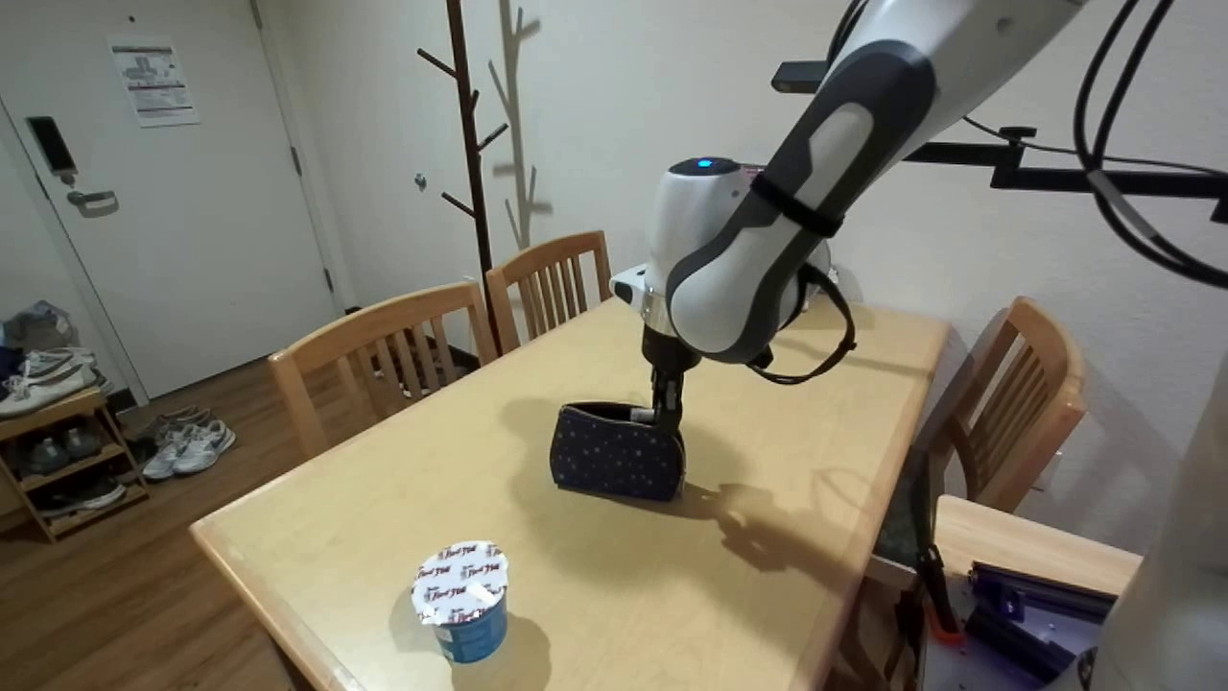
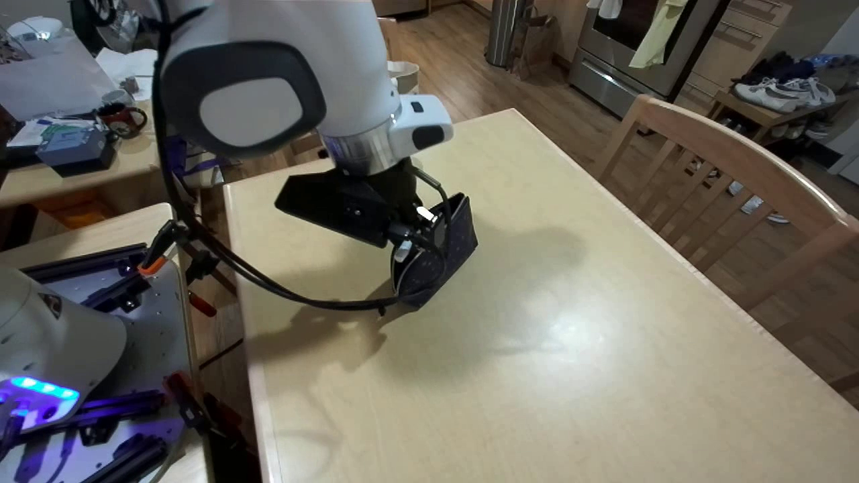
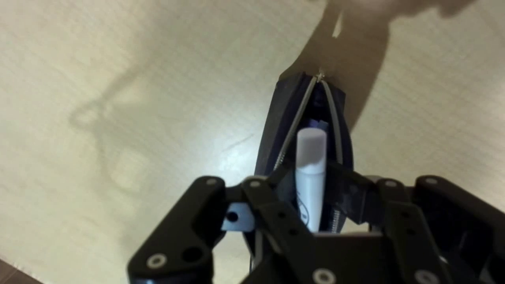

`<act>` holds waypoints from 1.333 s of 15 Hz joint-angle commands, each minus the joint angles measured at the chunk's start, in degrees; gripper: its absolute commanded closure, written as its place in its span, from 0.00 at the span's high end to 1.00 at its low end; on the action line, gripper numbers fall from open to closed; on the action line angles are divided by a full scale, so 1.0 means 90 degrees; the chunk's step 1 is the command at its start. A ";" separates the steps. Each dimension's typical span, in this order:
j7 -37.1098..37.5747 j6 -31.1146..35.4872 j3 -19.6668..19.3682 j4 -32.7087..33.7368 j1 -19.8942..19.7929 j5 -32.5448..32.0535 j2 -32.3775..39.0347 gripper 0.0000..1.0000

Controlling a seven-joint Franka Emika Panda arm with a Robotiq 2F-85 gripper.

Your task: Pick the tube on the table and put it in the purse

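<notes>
The dark navy speckled purse (image 1: 619, 456) stands upright on the light-wood table (image 1: 384, 509), its zipped top open. It also shows in an exterior view (image 2: 463, 231), partly behind the gripper, and in the wrist view (image 3: 272, 130). My gripper (image 3: 311, 177) is at the purse's opening, its fingers closed on both sides of the white tube (image 3: 311, 157). The tube lies along the length of the opening, with its capped end pointing away from the gripper's base. A whitish bit of the tube (image 1: 641, 415) shows just at the purse's rim. How deep the fingertips reach is hidden.
A blue cup with a white printed lid (image 1: 470, 624) stands near the table's end. Wooden chairs (image 1: 384, 317) stand along the table's sides. A black cable (image 2: 302, 298) hangs from the arm beside the purse. Something bluish (image 3: 317, 124) lies inside the purse.
</notes>
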 commanded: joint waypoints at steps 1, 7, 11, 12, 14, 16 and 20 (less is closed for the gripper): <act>-0.0371 -0.0096 0.0215 0.0435 -0.0226 0.0399 0.0460 0.04; -0.0556 -0.0388 0.0398 0.0716 -0.0413 0.0273 0.0685 0.04; -0.0556 -0.0894 0.0366 0.0785 -0.0315 0.0033 0.0592 0.42; -0.0576 -0.0954 0.0379 0.0786 -0.0311 0.0046 0.0576 0.44; -0.0572 -0.0983 0.0384 0.0757 -0.0293 0.0015 0.0547 0.56; -0.0589 -0.0965 0.0387 0.0734 -0.0292 -0.0006 0.0553 0.67; -0.1194 -0.0966 0.0580 0.0615 -0.0385 0.0414 0.0405 0.93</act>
